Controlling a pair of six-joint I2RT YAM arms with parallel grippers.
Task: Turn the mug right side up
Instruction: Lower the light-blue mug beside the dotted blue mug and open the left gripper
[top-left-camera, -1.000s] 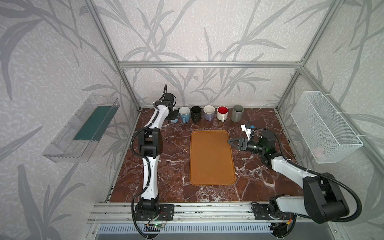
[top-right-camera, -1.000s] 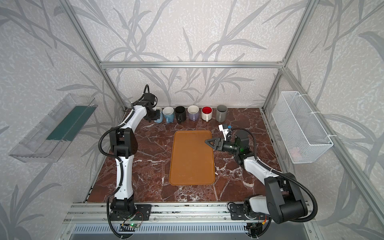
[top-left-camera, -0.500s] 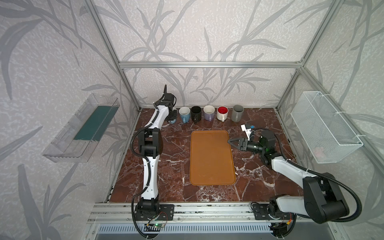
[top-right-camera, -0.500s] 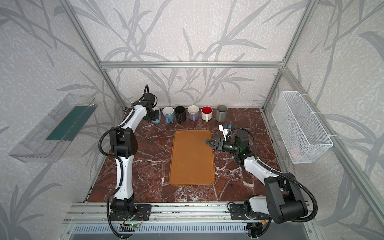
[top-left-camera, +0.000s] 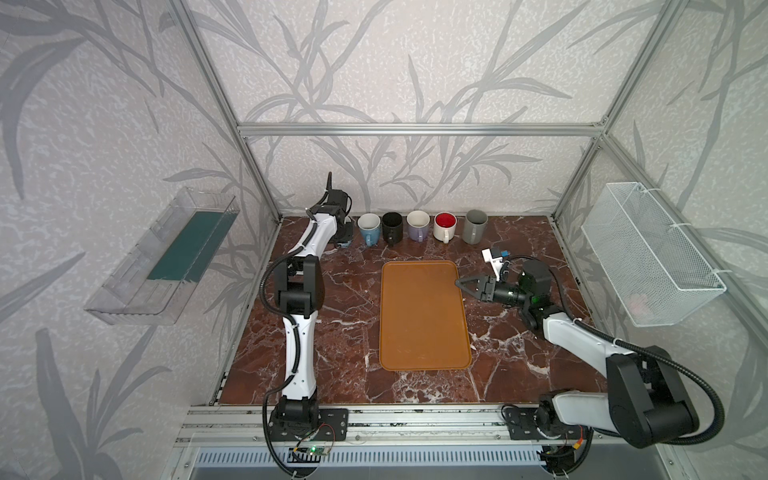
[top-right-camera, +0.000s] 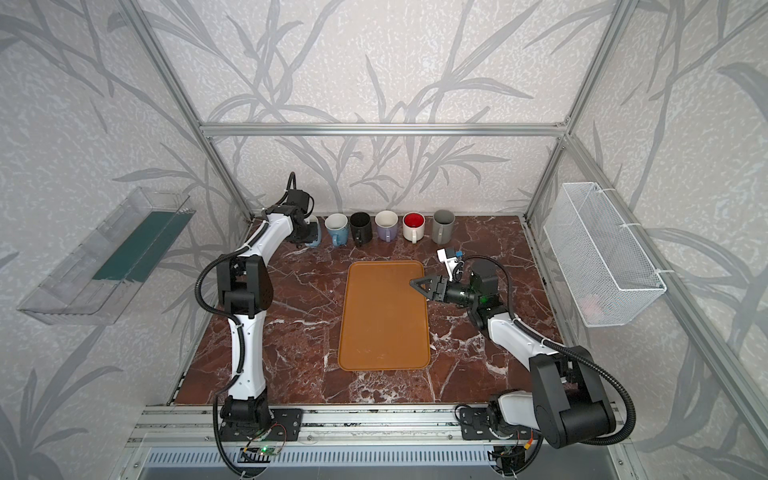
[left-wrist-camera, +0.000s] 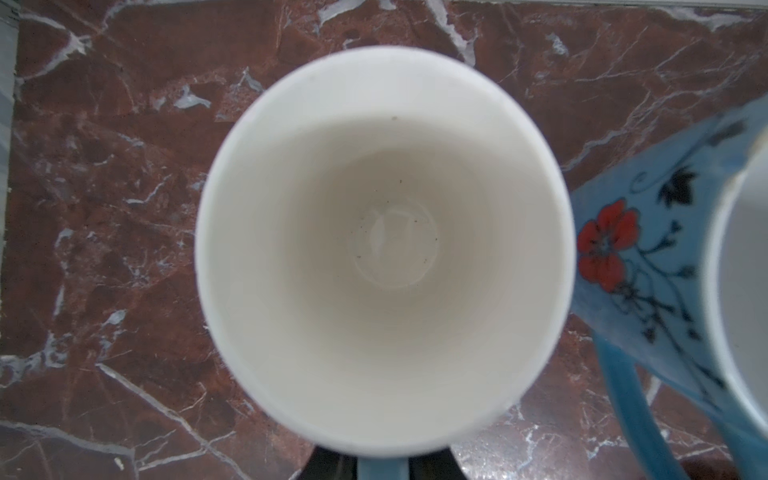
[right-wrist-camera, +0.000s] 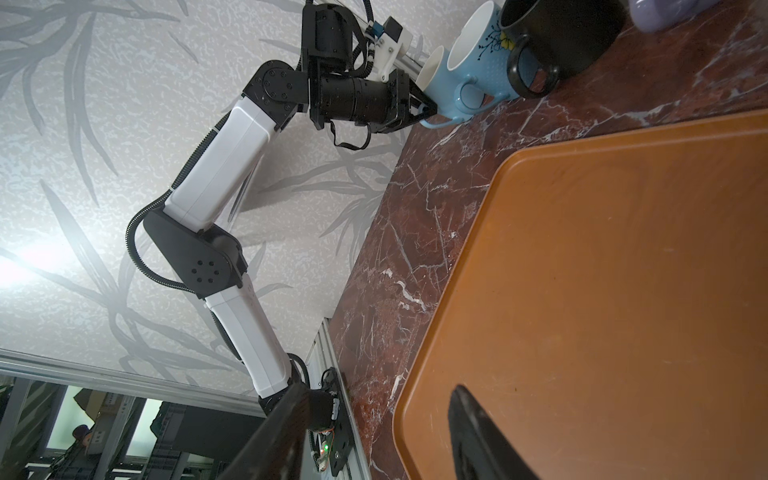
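The surface is red-brown marble with white veins, inside a metal frame and pale walls with grey leaves; an orange tray lies in its middle. The mug stands upright at the left end of the back row, just beside a flowered blue mug; it is light blue outside, white inside, with small dark specks. The left tool is narrow around its handle; whether it grips, I cannot tell. The right tool has its jaws apart and empty over the tray's edge.
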